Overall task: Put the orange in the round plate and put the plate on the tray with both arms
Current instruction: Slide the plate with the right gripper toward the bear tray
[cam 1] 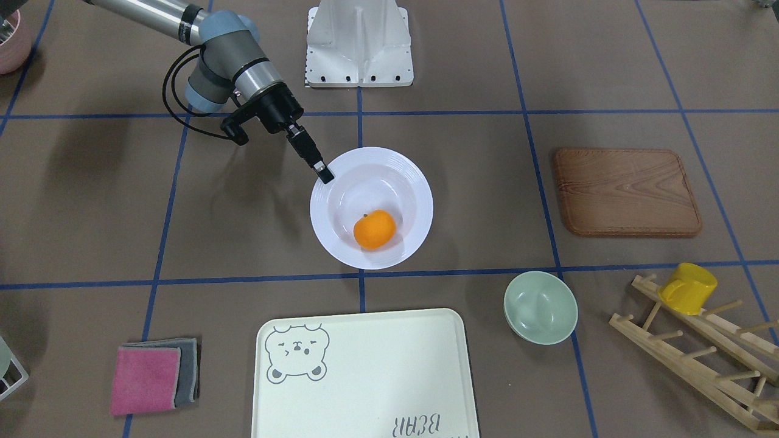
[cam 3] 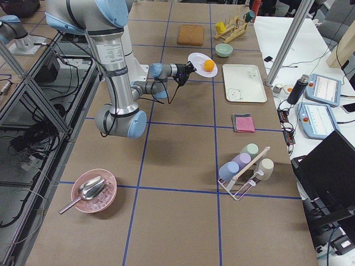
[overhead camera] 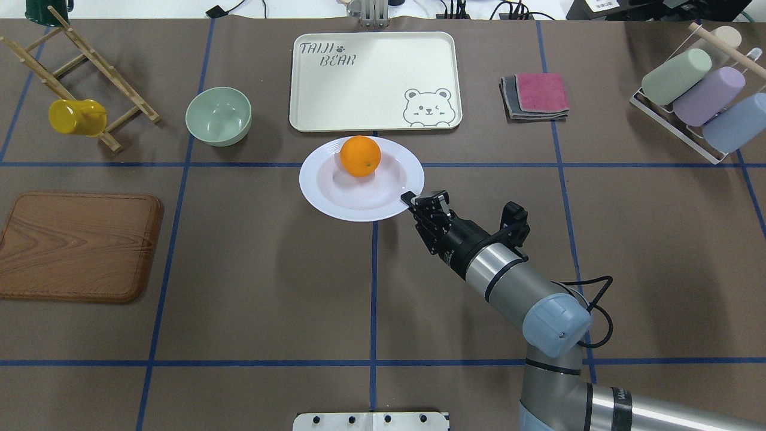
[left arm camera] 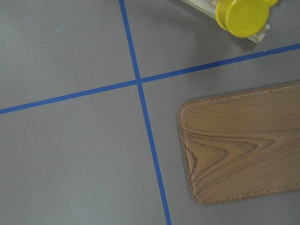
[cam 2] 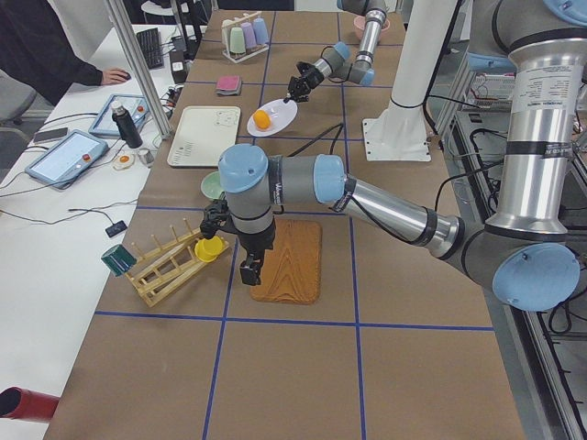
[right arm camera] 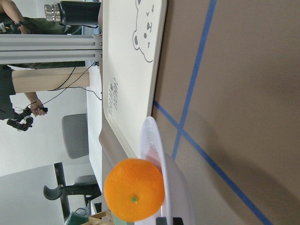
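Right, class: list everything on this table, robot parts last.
orange: 1, orange, in plate
plate: 1, white, table centre
tray: 1, cream, beyond plate
bowl: 1, green, left of tray
board: 1, brown, robot's left
mugs: 2, yellow, dark green, on rack
rack: 1, wooden, far left
cloths: 2, pink on grey, right of tray
tumblers: 4, green, purple, blue, cream, far right
dish: 1, pink, holding scoop, near right
right gripper: 1, black, shut on plate rim
left gripper: 1, black, by board; open

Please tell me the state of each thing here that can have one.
orange, lying in the round plate.
round plate, rim gripped, not on the tray.
tray, empty.
right gripper, shut on the plate's rim.
left gripper, over the wooden board; open.
green bowl, upright, empty.
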Action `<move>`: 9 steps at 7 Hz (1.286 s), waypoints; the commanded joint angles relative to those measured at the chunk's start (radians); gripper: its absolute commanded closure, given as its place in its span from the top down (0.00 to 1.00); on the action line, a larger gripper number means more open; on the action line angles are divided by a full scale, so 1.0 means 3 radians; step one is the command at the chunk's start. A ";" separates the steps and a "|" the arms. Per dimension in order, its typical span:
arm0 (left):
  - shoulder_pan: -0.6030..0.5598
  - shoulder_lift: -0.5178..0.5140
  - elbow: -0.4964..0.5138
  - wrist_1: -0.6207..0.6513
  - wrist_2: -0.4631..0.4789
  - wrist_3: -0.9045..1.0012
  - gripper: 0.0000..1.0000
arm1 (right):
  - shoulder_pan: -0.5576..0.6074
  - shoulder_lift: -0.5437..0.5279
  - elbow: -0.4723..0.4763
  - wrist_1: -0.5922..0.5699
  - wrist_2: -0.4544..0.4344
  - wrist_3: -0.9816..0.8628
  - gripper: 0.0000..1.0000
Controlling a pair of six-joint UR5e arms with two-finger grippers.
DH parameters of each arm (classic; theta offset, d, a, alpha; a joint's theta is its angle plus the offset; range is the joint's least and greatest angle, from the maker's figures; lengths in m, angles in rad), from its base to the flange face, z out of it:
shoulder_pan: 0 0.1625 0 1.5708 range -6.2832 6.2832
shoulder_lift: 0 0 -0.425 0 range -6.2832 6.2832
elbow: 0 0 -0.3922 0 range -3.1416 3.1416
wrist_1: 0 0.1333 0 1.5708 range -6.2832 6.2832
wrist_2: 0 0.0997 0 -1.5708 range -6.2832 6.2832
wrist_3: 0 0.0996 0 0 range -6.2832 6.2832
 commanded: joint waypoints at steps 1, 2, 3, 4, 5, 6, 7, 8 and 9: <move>0.0002 -0.0002 -0.0011 0.0000 -0.0003 -0.0011 0.99 | 0.0288 0.0099 -0.0162 0.0032 -0.0002 0.0175 0.00; 0.0002 -0.0002 -0.0011 0.0000 0.0002 -0.0011 0.99 | 0.0421 0.0292 -0.0543 0.0021 -0.0002 0.0266 0.00; 0.0002 -0.0002 -0.0011 0.0000 0.0002 -0.0011 0.99 | 0.0544 0.0516 -0.0851 -0.0095 0.0003 0.0277 0.00; 0.0002 -0.0002 -0.0011 0.0000 -0.0003 -0.0011 0.99 | 0.0672 0.0726 -0.0986 -0.0471 0.0013 0.0287 0.00; 0.0002 -0.0002 -0.0016 0.0000 -0.0003 -0.0011 0.99 | 0.0784 0.0936 -0.1220 -0.0718 0.0038 0.0288 0.00; 0.0002 -0.0002 -0.0016 0.0000 -0.0003 -0.0011 0.99 | 0.0856 0.1257 -0.1688 -0.0745 0.0038 0.0318 0.00; 0.0002 -0.0002 -0.0021 0.0000 -0.0008 -0.0011 0.99 | 0.0928 0.1473 -0.2001 -0.0756 0.0064 0.0404 0.00; 0.0002 -0.0002 -0.0016 -0.0005 -0.0003 -0.0016 0.99 | 0.0939 0.1470 -0.2040 -0.0766 0.0140 0.0395 0.00; 0.0002 -0.0002 -0.0026 -0.0005 -0.0003 -0.0011 0.99 | 0.0934 0.1465 -0.2066 -0.0792 0.0146 0.0395 0.00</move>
